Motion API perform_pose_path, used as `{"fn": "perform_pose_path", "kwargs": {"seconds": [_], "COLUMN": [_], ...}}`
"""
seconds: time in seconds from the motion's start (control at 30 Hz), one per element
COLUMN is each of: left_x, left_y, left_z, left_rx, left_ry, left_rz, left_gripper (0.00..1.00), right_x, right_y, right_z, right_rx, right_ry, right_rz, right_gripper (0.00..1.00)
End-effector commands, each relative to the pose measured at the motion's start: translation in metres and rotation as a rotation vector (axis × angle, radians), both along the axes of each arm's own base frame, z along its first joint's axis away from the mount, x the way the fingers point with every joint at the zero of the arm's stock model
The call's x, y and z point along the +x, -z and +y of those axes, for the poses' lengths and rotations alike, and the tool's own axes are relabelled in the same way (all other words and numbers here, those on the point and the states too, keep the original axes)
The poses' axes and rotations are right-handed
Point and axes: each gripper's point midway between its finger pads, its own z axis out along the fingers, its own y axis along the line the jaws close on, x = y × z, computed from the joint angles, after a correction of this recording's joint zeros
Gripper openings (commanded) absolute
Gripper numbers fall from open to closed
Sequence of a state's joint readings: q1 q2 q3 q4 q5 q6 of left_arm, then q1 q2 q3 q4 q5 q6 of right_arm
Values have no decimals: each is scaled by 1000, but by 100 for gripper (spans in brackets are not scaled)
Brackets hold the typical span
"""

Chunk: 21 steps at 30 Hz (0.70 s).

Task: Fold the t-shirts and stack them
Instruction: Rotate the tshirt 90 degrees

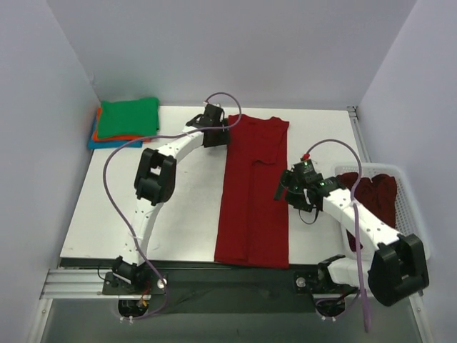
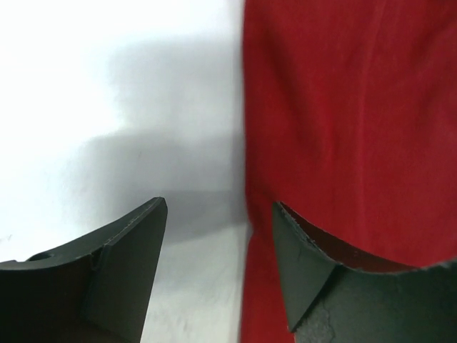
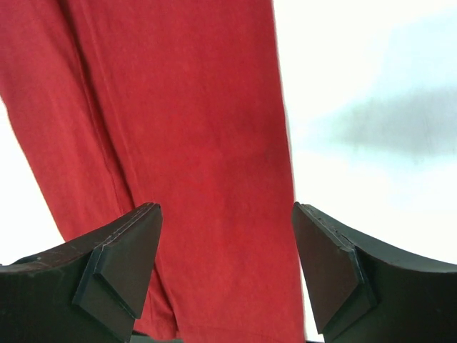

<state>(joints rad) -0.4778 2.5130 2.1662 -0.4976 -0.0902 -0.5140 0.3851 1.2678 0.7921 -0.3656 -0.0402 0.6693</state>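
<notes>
A dark red t-shirt (image 1: 251,193) lies flat on the white table (image 1: 178,214), both sides folded in to a long strip. My left gripper (image 1: 223,133) is open at the strip's far left edge; in the left wrist view the cloth edge (image 2: 343,121) runs between the fingers, one finger (image 2: 314,271) over cloth. My right gripper (image 1: 285,187) is open at the strip's right edge, mid-length; in the right wrist view the red cloth (image 3: 214,143) lies between its fingers (image 3: 121,264). Folded green (image 1: 128,116), orange and blue shirts are stacked at the far left corner.
A white slotted basket (image 1: 408,207) at the right edge holds more dark red shirts (image 1: 371,193). Grey walls stand close on the left, back and right. The table's near edge has a metal rail (image 1: 78,282) with the arm bases.
</notes>
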Motion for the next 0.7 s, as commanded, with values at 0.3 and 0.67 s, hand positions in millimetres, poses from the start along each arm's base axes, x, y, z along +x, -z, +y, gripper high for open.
{"fn": "perform_pose_path", "kwargs": {"seconds": [0.3,0.67], "left_x": [-198,-406], "left_y": [-119,-33], "left_z": [59,71], "left_rx": [-194,-291], "left_ry": [-60,145], "left_rz": [-47,256], "left_gripper": [69,52], "right_x": [-109,-174], "right_y": [23,51], "right_z": [-7,-6], "right_rx": [165,241], "right_ry": [21,69], "right_rz": [101,267], "right_gripper": [65,51]}}
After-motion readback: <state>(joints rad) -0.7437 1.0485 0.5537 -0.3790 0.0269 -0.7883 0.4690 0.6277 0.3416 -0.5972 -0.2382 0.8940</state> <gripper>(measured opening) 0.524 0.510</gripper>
